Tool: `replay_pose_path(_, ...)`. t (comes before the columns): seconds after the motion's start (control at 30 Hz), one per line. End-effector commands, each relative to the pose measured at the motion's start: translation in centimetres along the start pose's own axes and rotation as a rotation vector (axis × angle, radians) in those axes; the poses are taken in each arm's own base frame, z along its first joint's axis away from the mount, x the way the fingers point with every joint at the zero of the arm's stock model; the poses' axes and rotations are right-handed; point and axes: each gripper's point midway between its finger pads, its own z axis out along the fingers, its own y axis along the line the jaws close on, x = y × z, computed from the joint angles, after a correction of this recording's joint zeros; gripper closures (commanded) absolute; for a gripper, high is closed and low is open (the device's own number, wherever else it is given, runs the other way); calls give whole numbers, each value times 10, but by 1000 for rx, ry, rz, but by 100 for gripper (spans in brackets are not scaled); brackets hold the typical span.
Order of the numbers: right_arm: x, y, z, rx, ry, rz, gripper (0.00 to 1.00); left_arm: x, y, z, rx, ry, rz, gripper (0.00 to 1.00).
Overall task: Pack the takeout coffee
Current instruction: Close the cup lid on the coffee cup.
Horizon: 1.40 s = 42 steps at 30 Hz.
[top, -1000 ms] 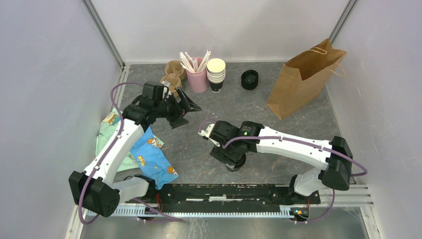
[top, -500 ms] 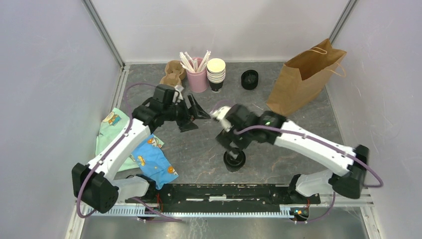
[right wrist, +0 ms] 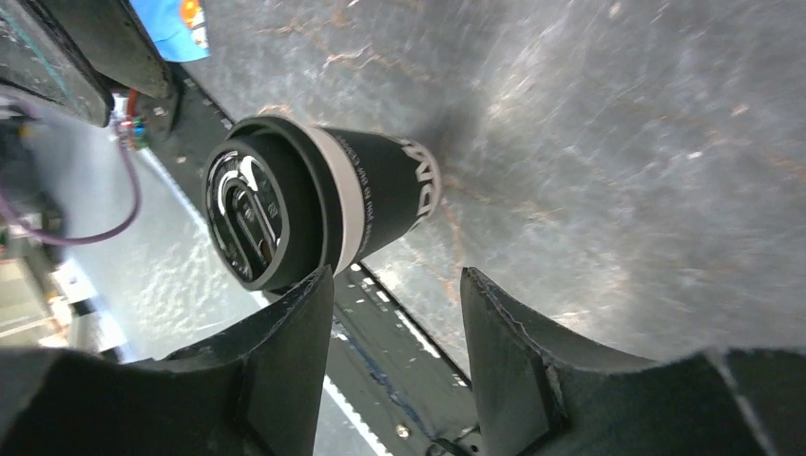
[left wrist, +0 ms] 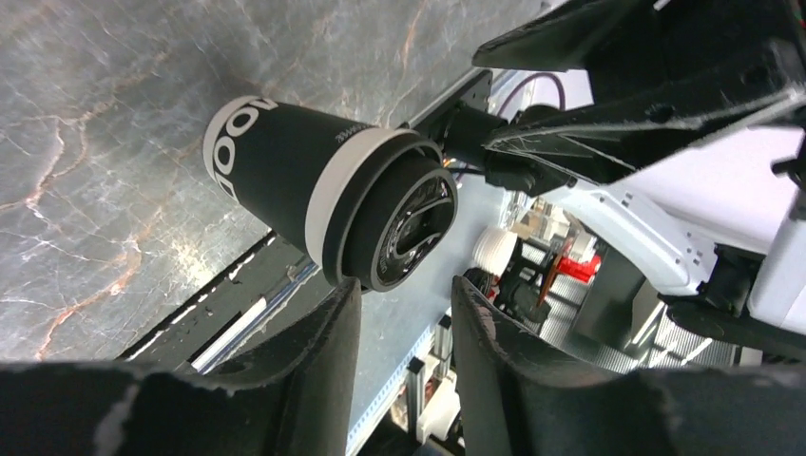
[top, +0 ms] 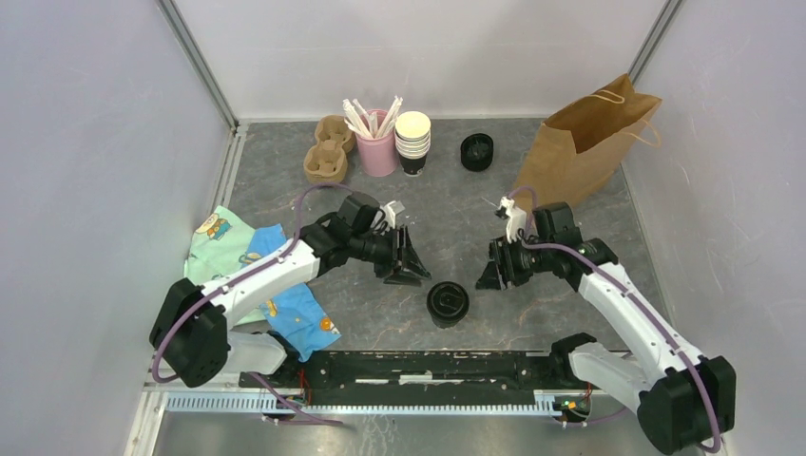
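Progress: early-to-mid. Coffee [top: 447, 304] is lidded and stands upright on the counter [top: 456, 214], near the front edge and between the two arms. It is not in the bag [top: 580, 152]. The bag stands at the far right, well apart from the coffee. Can't tell from here how wide its mouth is. As I read it, capping is done. Left to do: grip the coffee, carry it over, lower it in, let go.

Left arm [top: 285, 271]: jaws part-open, nothing between them. In the left wrist view the coffee [left wrist: 323, 204] sits just past the fingertips [left wrist: 318, 356], not touching as far as I can see. Right arm [top: 618, 294]: jaws also part-open and empty. In the right wrist view the coffee [right wrist: 314, 204] is just beyond the tips, apart from them. The two arms flank the coffee, left and right. Neither has hold of it.

Counts:
- lidded coffee: 1
- bag: 1
- stack of lidless cups [top: 412, 142]: 1 stack, several cups, exact number not readable
- stack of lids [top: 476, 152]: 1, number in it unclear
- pink holder [top: 377, 152] with white sticks: 1, sticks too many and too small to count
- cardboard carrier [top: 326, 160]: 1, looks like two wells
- cloths: 2, green cloth [top: 214, 242] and blue cloth [top: 290, 309], overlapping at the left by the left arm
- arms: 2
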Motion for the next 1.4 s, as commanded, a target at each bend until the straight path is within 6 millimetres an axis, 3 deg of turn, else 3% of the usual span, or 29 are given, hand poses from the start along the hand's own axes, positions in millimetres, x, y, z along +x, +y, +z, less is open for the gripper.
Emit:
replay_pose_path(0.0,-3,33,1,-274,-94,9,45,21,0,3,36,67,32,56)
replay_pose_path(0.17,7,35,7,-323,-98,41,47,43,1,12,47,146,39,58)
replay_pose_path(0.33,12,34,12,-338,-100,72,47,53,10,16,19,152,32,62)
replay_pose_path(0.6,21,29,18,-336,-80,83,53,50,18,19,-14,131,10,68)
replay_pose_path(1.03,31,21,26,-326,-66,101,60,40,22,31,-53,128,-1,65)
replay_pose_path(1.27,33,19,30,-324,-54,101,60,38,42,34,-167,128,-30,68)
replay_pose_path(1.37,37,15,33,-309,-45,109,60,43,66,29,-285,141,-36,71)
